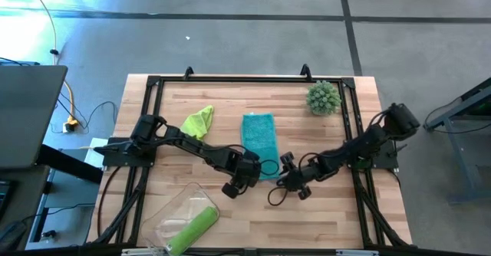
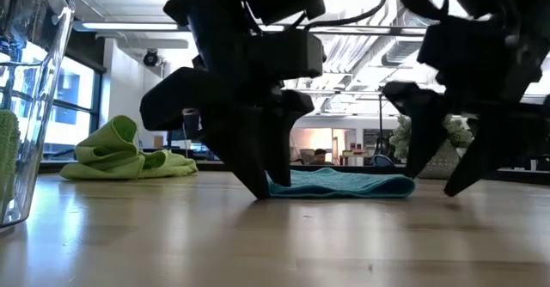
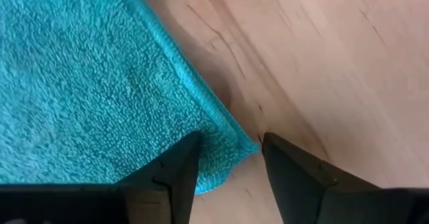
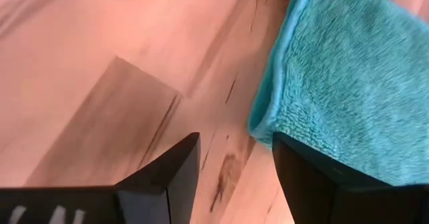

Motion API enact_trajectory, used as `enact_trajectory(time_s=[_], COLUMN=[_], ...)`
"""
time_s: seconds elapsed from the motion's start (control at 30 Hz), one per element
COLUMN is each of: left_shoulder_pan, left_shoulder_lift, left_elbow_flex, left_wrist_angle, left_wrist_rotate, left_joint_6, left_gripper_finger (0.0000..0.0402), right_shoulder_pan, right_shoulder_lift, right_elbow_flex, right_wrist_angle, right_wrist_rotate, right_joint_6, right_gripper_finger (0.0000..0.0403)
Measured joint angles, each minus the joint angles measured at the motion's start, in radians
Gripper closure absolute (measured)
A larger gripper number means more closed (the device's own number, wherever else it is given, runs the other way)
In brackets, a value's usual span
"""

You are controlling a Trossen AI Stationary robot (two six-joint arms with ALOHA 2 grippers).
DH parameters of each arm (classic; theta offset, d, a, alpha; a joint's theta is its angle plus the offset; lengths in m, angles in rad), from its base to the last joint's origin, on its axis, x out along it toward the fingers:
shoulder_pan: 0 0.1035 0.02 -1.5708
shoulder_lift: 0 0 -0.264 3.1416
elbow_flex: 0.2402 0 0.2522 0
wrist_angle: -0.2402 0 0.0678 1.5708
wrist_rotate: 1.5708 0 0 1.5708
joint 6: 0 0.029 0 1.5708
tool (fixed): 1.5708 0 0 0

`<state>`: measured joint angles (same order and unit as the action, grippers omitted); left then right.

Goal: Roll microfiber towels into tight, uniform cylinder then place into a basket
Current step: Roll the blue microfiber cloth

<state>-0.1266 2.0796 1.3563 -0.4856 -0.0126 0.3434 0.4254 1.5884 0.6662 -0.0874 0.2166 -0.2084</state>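
Pale wooden tabletop [image 1: 322, 210] fills the high view, grey floor around it. At its centre lies the flat teal blue microfiber towel [image 1: 258, 142], fuzzy and limp, so light it will likely drag and bunch rather than slide. The left gripper [image 1: 233, 187] and right gripper [image 1: 293, 189] sit at its two lower corners, fingers apart around the hemmed edge, holding nothing; those corners look the best place to pinch. A rolled lime green towel [image 1: 192, 231] lies in the clear plastic basket [image 1: 157, 229], lower left; another [image 1: 198, 122] lies crumpled, upper left. No readable writing shows.

Teal towel [image 3: 87, 83] corner (between parted fingers [image 3: 177, 174])
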Motion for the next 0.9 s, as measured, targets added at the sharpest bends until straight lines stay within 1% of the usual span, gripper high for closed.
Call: enact_trajectory(time_s=[0.13, 0.3, 0.47, 0.6, 0.67, 0.73, 0.9], left_shoulder_pan=[0.014, 0.022, 0.021, 0.020, 0.020, 0.020, 0.016], left_shoulder_lift=[0.002, 0.003, 0.003, 0.003, 0.003, 0.003, 0.003], left_elbow_flex=[0.000, -0.001, -0.002, -0.002, -0.002, -0.002, -0.003], left_wrist_angle=[-0.007, -0.008, -0.007, -0.007, -0.007, -0.005, -0.004], left_wrist_rotate=[0.049, 0.055, 0.051, 0.045, 0.045, 0.043, 0.042], left_joint_6=[-0.069, -0.123, -0.147, -0.158, -0.161, -0.172, -0.192], left_gripper_finger=[0.0243, 0.0243, 0.0243, 0.0243, 0.0244, 0.0249, 0.0291], right_shoulder_pan=[0.016, 0.006, -0.026, -0.023, -0.016, -0.011, 0.002], right_shoulder_lift=[-0.010, -0.001, 0.060, 0.101, 0.106, 0.107, 0.110], right_elbow_flex=[0.000, 0.000, 0.001, 0.004, 0.004, 0.004, 0.003], right_wrist_angle=[0.020, 0.066, 0.077, 0.095, 0.094, 0.092, 0.085], right_wrist_rotate=[0.049, 0.123, 0.105, 0.119, 0.139, 0.140, 0.139], right_joint_6=[-0.002, -0.026, -0.039, -0.036, -0.011, 0.026, 0.121], right_gripper_finger=[0.0222, 0.0222, 0.0222, 0.0227, 0.0239, 0.0259, 0.0334])
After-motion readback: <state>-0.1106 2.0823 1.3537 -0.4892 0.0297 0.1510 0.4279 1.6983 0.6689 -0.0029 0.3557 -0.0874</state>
